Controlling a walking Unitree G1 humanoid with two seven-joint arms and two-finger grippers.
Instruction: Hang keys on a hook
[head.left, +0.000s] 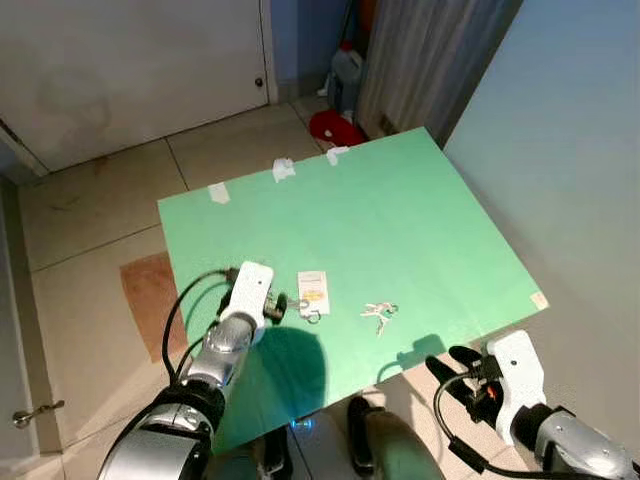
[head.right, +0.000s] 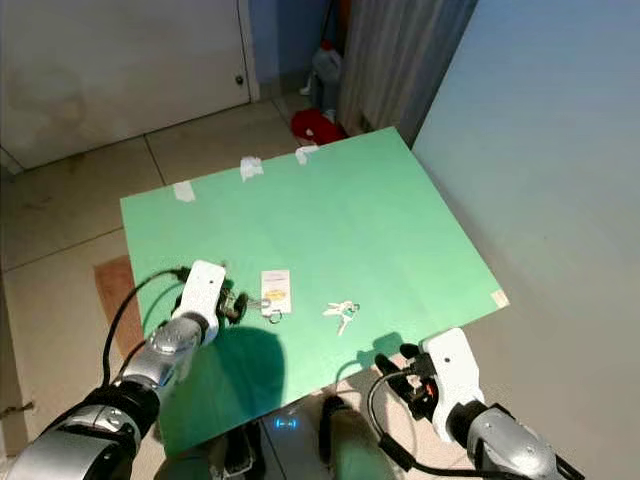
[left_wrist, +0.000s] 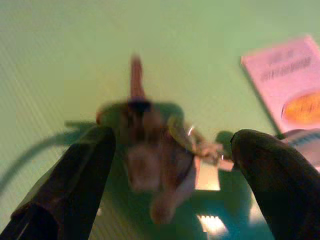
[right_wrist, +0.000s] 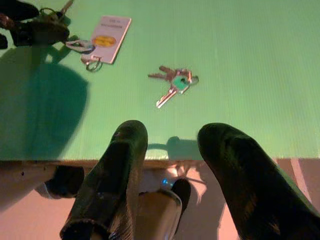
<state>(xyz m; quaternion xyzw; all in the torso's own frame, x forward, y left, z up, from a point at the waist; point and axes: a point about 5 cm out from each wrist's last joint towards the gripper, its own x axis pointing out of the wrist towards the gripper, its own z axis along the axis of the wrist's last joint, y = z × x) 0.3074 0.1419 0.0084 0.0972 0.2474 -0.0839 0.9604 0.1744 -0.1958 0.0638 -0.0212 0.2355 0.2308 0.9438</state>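
The left arm (head.left: 215, 360) is reaching forward over the near-left part of the green table (head.left: 400, 220), its silver forearm angled up toward the white wrist housing. The left gripper (left_wrist: 170, 155) is hovering low over the surface with its two black fingers (left_wrist: 75, 175) spread apart, bracketing a dark bunch of keys (left_wrist: 150, 150) without closing on it. That bunch is blurred in the left wrist view; a key blade is pointing away from the gripper.

The right arm (head.left: 580, 440) is sitting at the near-right table edge, held higher and off the surface. The right gripper (right_wrist: 175, 170) is pointing toward the table with its fingers parted and gripping nothing.

The table is presenting a flat, matte green sheet with a faint ribbed texture. White tape tabs (head.left: 283, 169) are sitting along its far edge. Beige floor tiles (head.left: 90, 210) are surrounding it, with a white door (head.left: 130, 60) beyond, a grey curtain (head.left: 420, 60) at the far right and a pale blue wall (head.left: 570, 150) on the right.

A white rectangular tag (head.left: 313, 290) with an orange mark is lying just beside the left gripper, joined to a small ring. A second set of silver keys (right_wrist: 175, 82), one with a teal head, is lying apart nearer the table's middle.
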